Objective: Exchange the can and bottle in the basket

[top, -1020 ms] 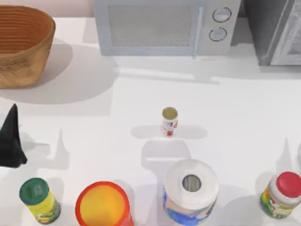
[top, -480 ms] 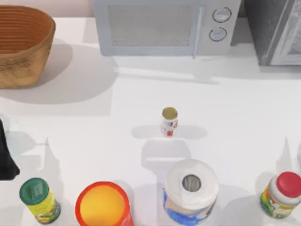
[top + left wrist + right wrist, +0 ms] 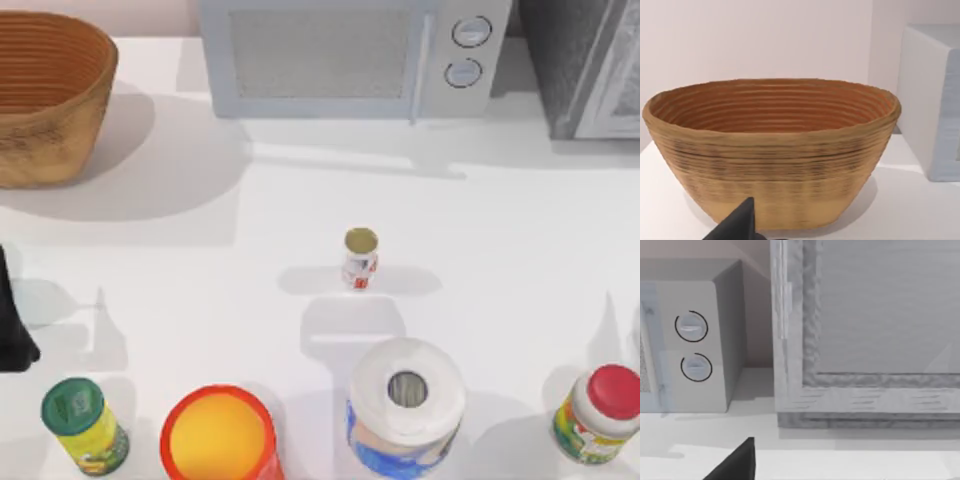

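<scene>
Left pincer [image 3: 10, 330] at the counter's [image 3: 520, 230] left edge, grip state impossible to tell, perhaps facing the basket [image 3: 45, 95] in the far left corner. Can [image 3: 360, 257] upright mid-counter.

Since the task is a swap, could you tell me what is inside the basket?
The basket shows only bare ribbed inner walls; its floor is hidden behind the near wall. The can stands mid-table, outside it.
</scene>
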